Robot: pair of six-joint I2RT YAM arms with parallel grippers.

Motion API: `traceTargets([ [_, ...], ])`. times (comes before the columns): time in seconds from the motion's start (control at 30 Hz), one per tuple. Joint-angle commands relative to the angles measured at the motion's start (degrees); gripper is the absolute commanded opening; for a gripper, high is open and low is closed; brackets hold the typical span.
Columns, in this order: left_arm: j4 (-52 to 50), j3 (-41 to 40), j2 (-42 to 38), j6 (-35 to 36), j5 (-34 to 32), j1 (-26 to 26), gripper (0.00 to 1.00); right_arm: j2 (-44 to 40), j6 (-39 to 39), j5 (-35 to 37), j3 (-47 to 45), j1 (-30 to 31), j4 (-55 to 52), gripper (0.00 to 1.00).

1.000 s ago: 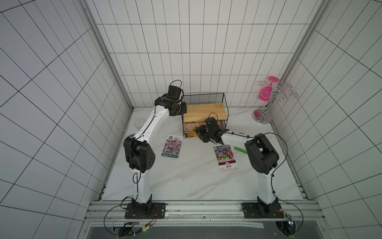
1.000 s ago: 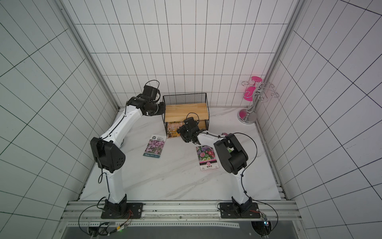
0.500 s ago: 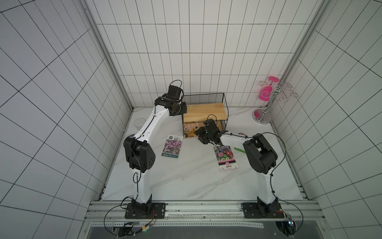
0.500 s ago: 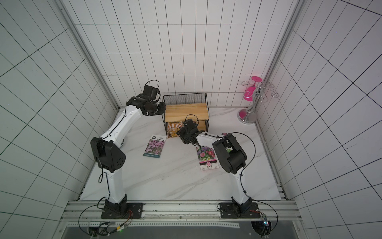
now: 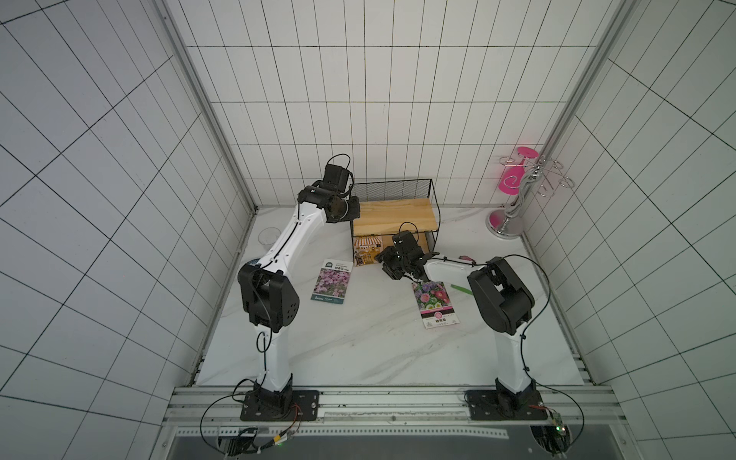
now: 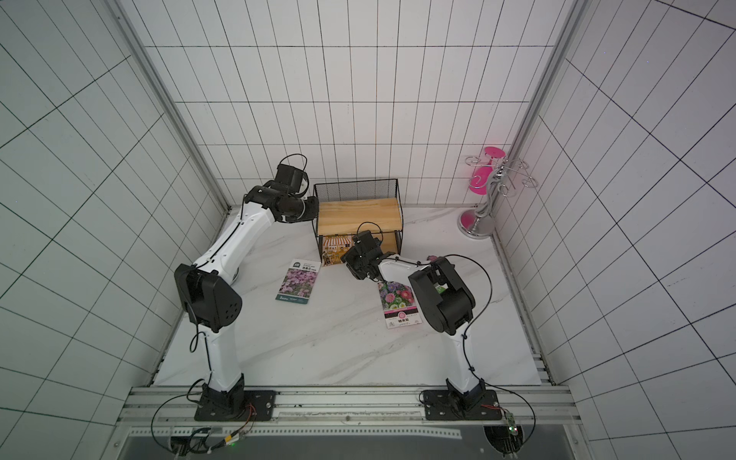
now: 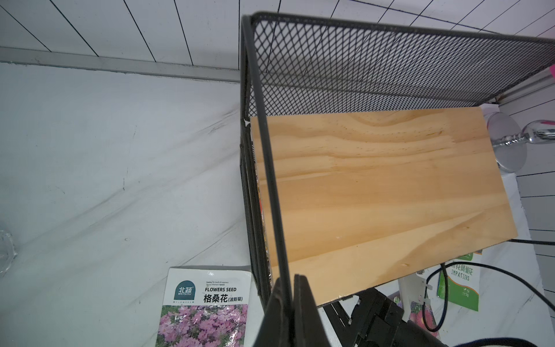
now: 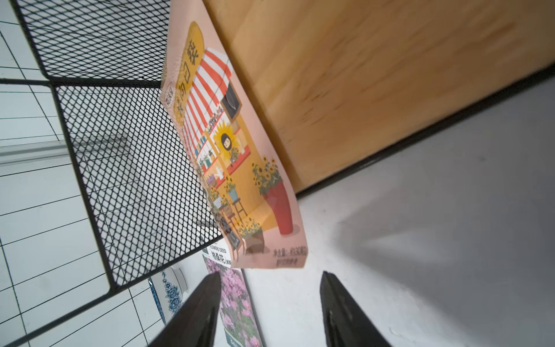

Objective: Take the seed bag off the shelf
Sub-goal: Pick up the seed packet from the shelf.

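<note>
The sunflower seed bag (image 8: 240,168) is lying on the lower wooden board of the shelf (image 5: 392,213), at the shelf's left end, with its bottom edge sticking out past the shelf's front rail. The right gripper (image 8: 270,276) is hovering just in front of that protruding edge, its jaws standing apart and gripping nothing, not touching the bag. The left gripper (image 7: 290,281) is sitting at the shelf's upper left front corner, its fingers pinching closed on the thin black frame wire. A purple-flower seed packet (image 5: 331,280) is lying flat on the marble table (image 5: 358,350) in front of the shelf's left side, a pink-flower packet (image 5: 435,304) in front of its right side, and a chrome stand (image 5: 517,199) with pink glasses is standing well to the shelf's right
</note>
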Motion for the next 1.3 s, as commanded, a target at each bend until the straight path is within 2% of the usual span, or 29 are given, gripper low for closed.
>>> traceTargets([
  [0.0,-7.4,-2.4,4.8,2.1,-0.9,0.5,0.0,2.2,0.6,2.1,1.7,0.3,-0.9,0.57],
  [0.13,-7.4,-2.3,4.7,2.0,-0.8,0.5,0.0,3.2,1.5,2.9,1.5,0.3,-0.2,0.52],
  [0.43,-7.4,-2.7,4.4,2.1,-0.3,0.5,0.0,6.3,1.8,3.8,4.7,0.1,0.7,0.5],
  [0.53,-7.4,-2.9,4.3,2.1,0.0,0.5,0.0,7.5,2.3,4.3,6.0,-0.1,0.6,0.45],
  [0.57,-7.3,-3.0,4.2,2.1,0.0,0.5,0.0,7.7,2.4,4.4,6.1,-0.1,0.5,0.42],
  [0.7,-7.2,-3.3,4.2,2.1,0.0,0.5,0.0,6.9,2.4,4.5,5.7,-0.1,-0.2,0.11],
  [0.77,-7.1,-3.4,4.2,2.1,0.0,0.5,0.0,5.9,2.2,4.2,4.7,-0.1,-0.4,0.01],
  [0.9,-6.7,-3.4,4.4,1.9,-0.1,0.5,0.0,3.0,1.2,1.8,2.7,-0.3,-1.6,0.0],
  [1.07,-6.4,-3.1,4.8,2.2,-0.3,0.5,0.0,-4.9,0.8,-0.6,-2.4,-0.4,-5.3,0.0],
  [1.27,-6.9,-2.8,5.1,2.9,-0.6,0.5,0.0,-12.5,4.0,-5.7,-10.6,-0.6,-7.1,0.0],
])
